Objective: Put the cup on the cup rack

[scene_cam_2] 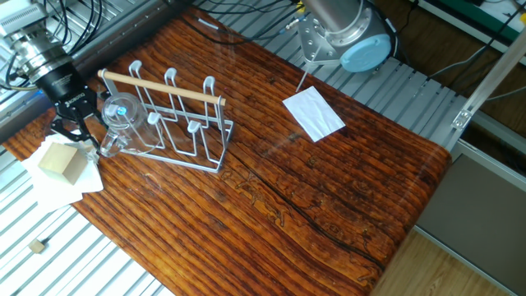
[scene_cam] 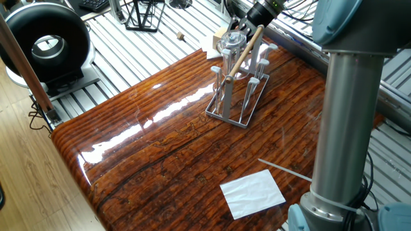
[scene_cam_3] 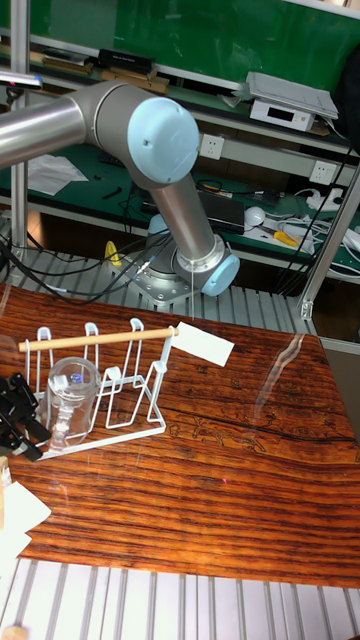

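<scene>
No readable writing, brand or label in any view except the name ROBOTIQ on the gripper; the white sheet (scene_cam_2: pixel 313 113) on the surface (scene_cam_2: pixel 329 189) is blank on its visible face.

Cup (scene_cam_2: pixel 122 117): clear colourless glass, slightly tapered. It sits inverted over a peg at the end of the cup rack (scene_cam_2: pixel 177 123), thick base uppermost; in the tall fixed view the base shows as a bright disc with a bluish glint and the rim hangs low near the rack's base wire. In one fixed view the cup (scene_cam: pixel 230 43) tops the far end of the rack (scene_cam: pixel 241 83), just behind the upper end of the wooden rod handle (scene_cam: pixel 244 50).

Cup rack: grey wire, rectangular base, several upright pegs, light wooden rod across the top. It stands on the dark red-brown striped wooden surface, near its edge.

Gripper (scene_cam_2: pixel 72 123): black, two fingers, pointing down just beside the cup on the side away from the rack's other pegs. The fingers look spread, nothing between them; whether a fingertip touches the glass cannot be made out. In the tall fixed view the gripper (scene_cam_3: pixel 17 415) sits at the left picture edge, partly cut off, level with the cup's (scene_cam_3: pixel 70 398) lower half.

Also nearby: a pale wooden block (scene_cam_2: pixel 59 160) on white paper (scene_cam_2: pixel 57 185) just below the gripper; a black wire stand (scene_cam: pixel 143 14) off the surface, well apart from the rack.
</scene>
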